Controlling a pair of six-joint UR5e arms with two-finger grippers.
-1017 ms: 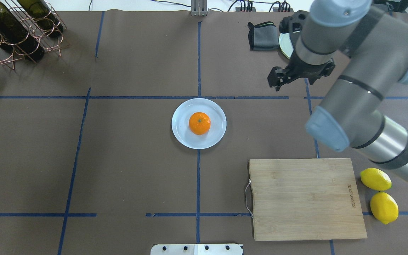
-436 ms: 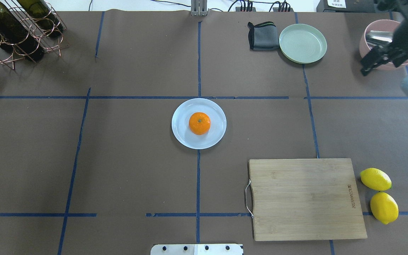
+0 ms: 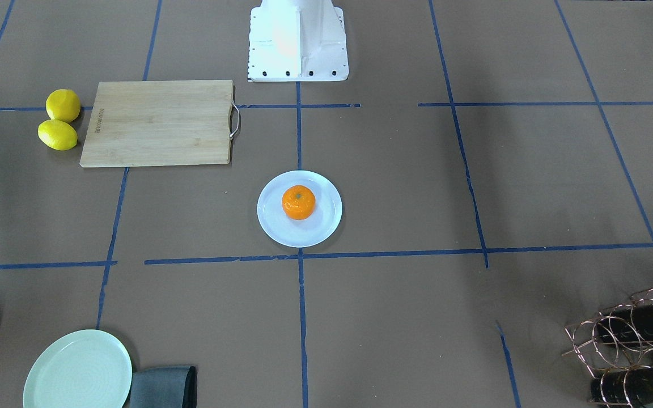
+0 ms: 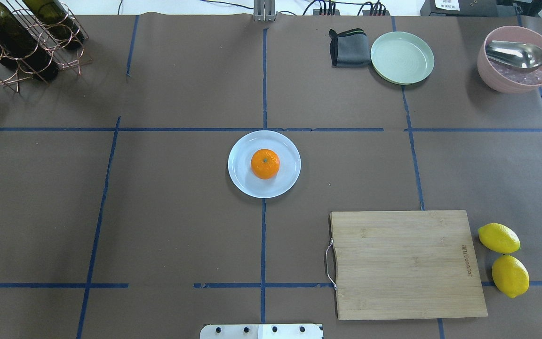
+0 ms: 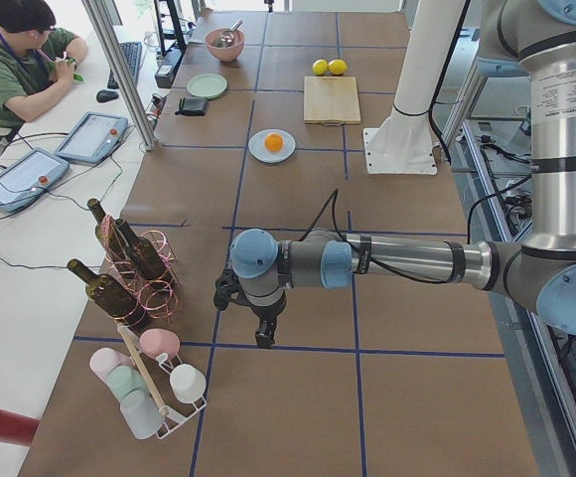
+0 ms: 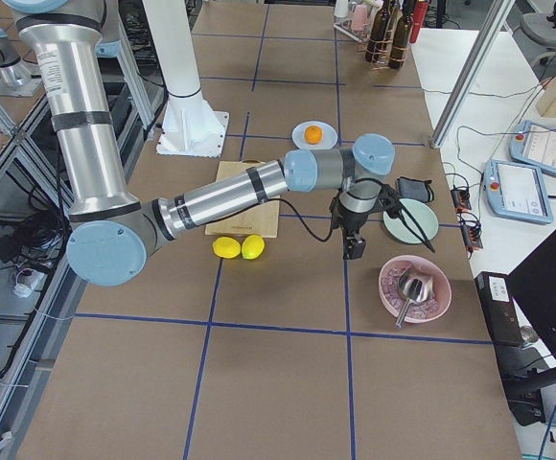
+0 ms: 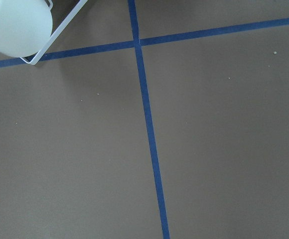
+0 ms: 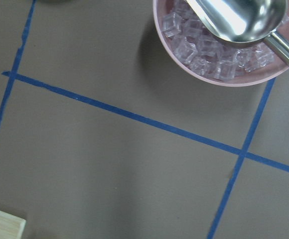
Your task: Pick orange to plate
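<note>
Brown paper tabletop (image 4: 181, 197), blue tape grid. Orange (image 4: 265, 164) sits stem-up on plate (image 4: 243, 183), mid-table. Right gripper (image 6: 356, 251) is only a black sliver at the overhead edge, beside pink bowl (image 4: 487, 77). Left gripper (image 5: 265, 336) shows side-on only, near bottle rack (image 5: 134, 263). Both are empty; whether open or closed is unreadable for both.

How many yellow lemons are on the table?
2. The first lemon and the second lemon lie side by side by the wooden cutting board, at its end without the handle. None looks hidden.
</note>
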